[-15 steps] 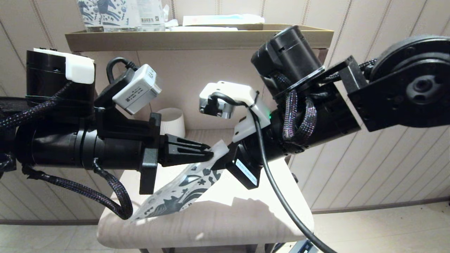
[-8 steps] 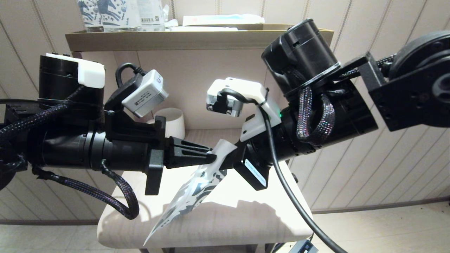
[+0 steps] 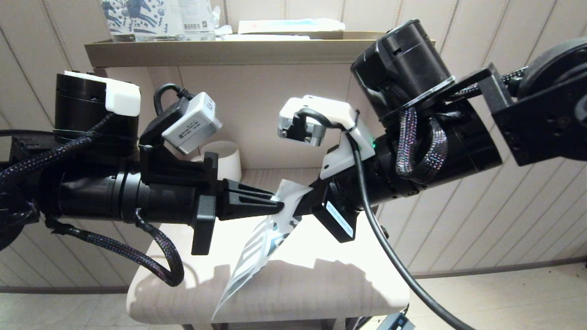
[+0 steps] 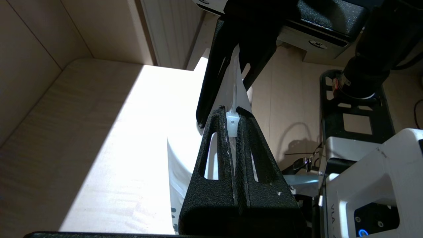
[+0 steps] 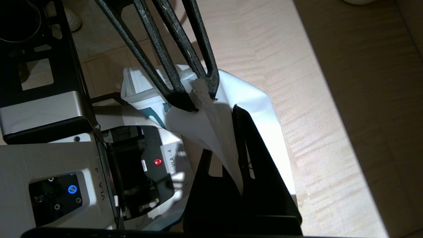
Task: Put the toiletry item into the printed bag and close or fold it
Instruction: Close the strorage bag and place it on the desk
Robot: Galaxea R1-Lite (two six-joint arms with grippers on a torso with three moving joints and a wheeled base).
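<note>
- The left pincer [image 3: 275, 205] is clenched on the white slider tab [image 4: 232, 123] at the top edge of the printed bag [image 3: 257, 247]; the left wrist view shows the tab squeezed between the two black fingers.
- The printed bag hangs in the air between the two arms, above the pale bench [image 3: 321, 284], its lower corner pointing down toward the bench's front edge.
- The right pincer [image 3: 300, 207] is clamped on the bag's top edge right beside the left one, the two nearly touching.
- The toiletry item is nowhere to be seen on the bench; I judge it is already inside the bag, though the plastic hides it, so I cannot be sure.
- What seems left is the closing: one side holds the tab, the other holds the edge, and the zip looks only partly run along, if at all.
- The white mug [image 3: 224, 158] stands at the back of the bench, well apart from the bag.
- Compared with a second ago, both arms have drifted a little to the right and the right arm sits higher; the bag, which then splayed out broad toward the left, now hangs narrower and steeper, nearly edge-on.
</note>
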